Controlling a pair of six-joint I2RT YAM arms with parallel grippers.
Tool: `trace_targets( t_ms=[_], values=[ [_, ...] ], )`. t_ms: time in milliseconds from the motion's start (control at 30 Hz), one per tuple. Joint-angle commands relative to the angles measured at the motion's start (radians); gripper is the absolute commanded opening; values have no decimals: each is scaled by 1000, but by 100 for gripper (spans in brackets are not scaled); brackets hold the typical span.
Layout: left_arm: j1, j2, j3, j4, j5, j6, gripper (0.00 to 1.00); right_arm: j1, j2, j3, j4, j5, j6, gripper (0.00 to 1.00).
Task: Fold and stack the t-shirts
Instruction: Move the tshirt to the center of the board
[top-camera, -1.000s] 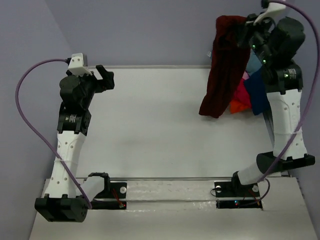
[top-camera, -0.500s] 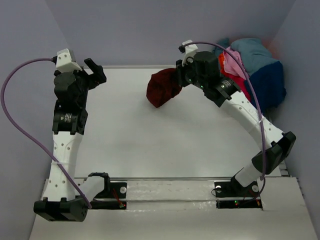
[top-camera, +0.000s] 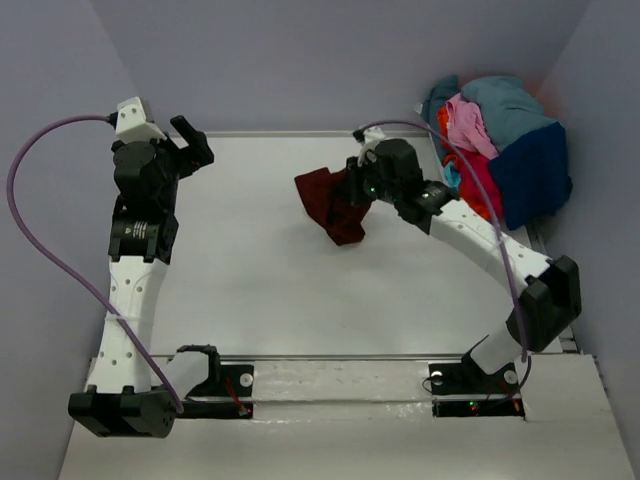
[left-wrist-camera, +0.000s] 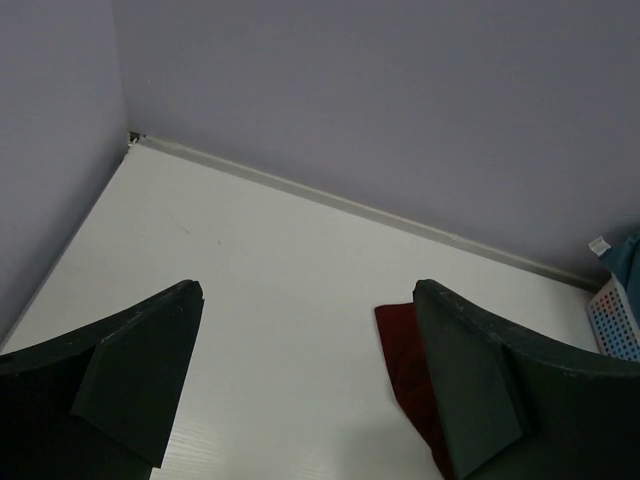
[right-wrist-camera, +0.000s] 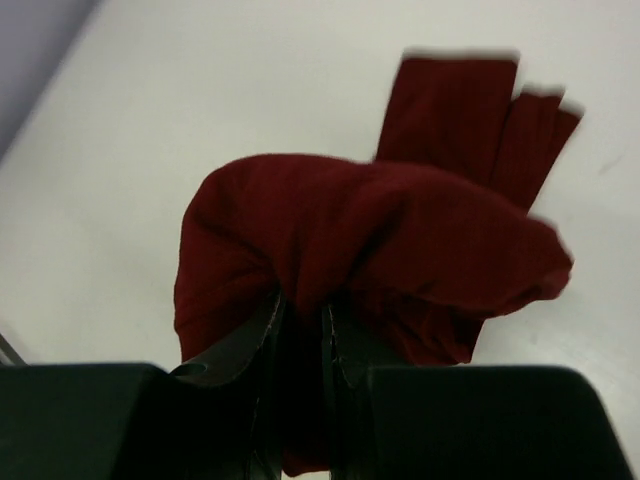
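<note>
A plain dark maroon t-shirt (top-camera: 335, 205) stands out against the white desk (top-camera: 250, 270). At the desk's far right corner are a pink shirt (top-camera: 470, 122), a teal-blue shirt (top-camera: 505, 98), a navy shirt (top-camera: 540, 170) and a red shirt (top-camera: 482, 188). The left tool (top-camera: 190, 143) and right tool (top-camera: 362, 183) are black, on white arms (top-camera: 135, 290) with purple cables (top-camera: 40, 220).

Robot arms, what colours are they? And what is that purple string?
Both the left arm and right arm have white shells dotted with small holes, black joints and black bases. The purple string is a cable running from a white camera block by the black left end effector; the right arm has one too.
</note>
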Motion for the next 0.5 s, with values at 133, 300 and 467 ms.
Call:
trace_targets(
  t_ms=[133, 300, 467],
  values=[
    [-3, 21, -71, 65, 41, -13, 99, 0, 253, -113, 70, -75, 75, 29],
    [-3, 38, -82, 61, 65, 2, 99, 0, 243, -43, 16, -69, 42, 100],
    [-3, 43, -107, 74, 135, 16, 99, 0, 202, 3, -51, -32, 3, 100]
  ],
)
